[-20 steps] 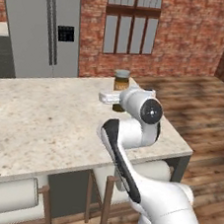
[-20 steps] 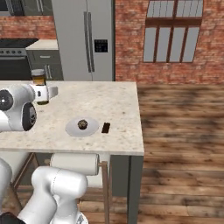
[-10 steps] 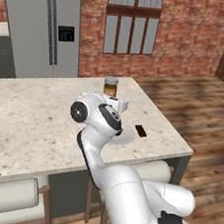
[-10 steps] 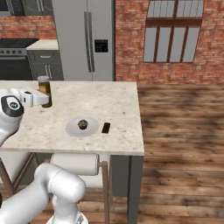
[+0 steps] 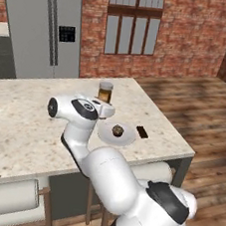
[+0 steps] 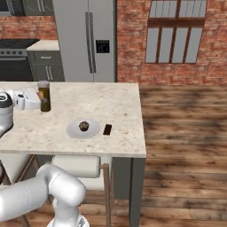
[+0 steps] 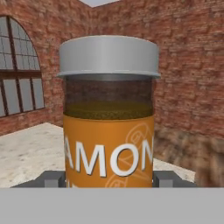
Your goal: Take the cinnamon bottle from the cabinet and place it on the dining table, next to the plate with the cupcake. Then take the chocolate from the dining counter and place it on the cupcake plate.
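Observation:
My gripper is shut on the cinnamon bottle, an amber jar with a grey lid and an orange label, held upright. The bottle hangs just over the dining table, left of the plate; I cannot tell whether its base touches the top. From the right base view, the gripper grips the bottle from the left. On the white plate sits the cupcake. The dark chocolate bar lies flat just right of the plate, near the table's end. The cabinet is beside the stove.
A grey fridge and a brick wall with a window stand beyond the island. White stools are tucked under its near edge. Wooden floor opens to the right. A stove stands at the far left.
The arm has swung its elbow to the left and carried the bottle a little lower toward the table top. The grip on the bottle is unchanged.

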{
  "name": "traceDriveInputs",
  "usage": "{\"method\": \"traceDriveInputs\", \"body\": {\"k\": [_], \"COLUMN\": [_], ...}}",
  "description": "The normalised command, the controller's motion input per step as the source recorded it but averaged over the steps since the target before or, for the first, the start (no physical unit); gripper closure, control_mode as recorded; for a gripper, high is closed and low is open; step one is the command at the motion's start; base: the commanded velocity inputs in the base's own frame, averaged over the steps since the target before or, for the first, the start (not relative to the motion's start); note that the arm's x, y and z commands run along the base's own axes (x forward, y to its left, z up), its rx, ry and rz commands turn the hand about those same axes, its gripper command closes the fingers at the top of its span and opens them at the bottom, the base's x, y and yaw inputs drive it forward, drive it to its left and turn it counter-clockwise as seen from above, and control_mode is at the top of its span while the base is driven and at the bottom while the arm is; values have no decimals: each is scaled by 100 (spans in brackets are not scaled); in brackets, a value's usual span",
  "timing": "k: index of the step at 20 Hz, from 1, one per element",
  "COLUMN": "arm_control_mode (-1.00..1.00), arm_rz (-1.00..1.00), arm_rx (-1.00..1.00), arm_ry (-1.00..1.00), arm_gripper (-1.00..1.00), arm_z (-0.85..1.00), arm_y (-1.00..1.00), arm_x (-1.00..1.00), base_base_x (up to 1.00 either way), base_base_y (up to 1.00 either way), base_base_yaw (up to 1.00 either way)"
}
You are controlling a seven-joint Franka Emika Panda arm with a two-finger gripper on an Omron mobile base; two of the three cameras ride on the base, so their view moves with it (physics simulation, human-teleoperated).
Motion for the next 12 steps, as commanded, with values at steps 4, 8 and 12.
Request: {"method": "traceDriveInputs", "body": {"k": [4,8,12], "arm_control_mode": [-100,-100,-100], "arm_rz": [-11,-14,-12], "arm_rx": [0,0,1], "arm_ry": [3,0,0], "arm_gripper": [100,100,100], "arm_z": [-68,-82,-68], "arm_y": [0,-13,-20], "arm_x": [3,7,14], "base_base_x": [0,0,0], "base_base_y": [0,0,0], "base_base_yaw": [0,0,0]}}
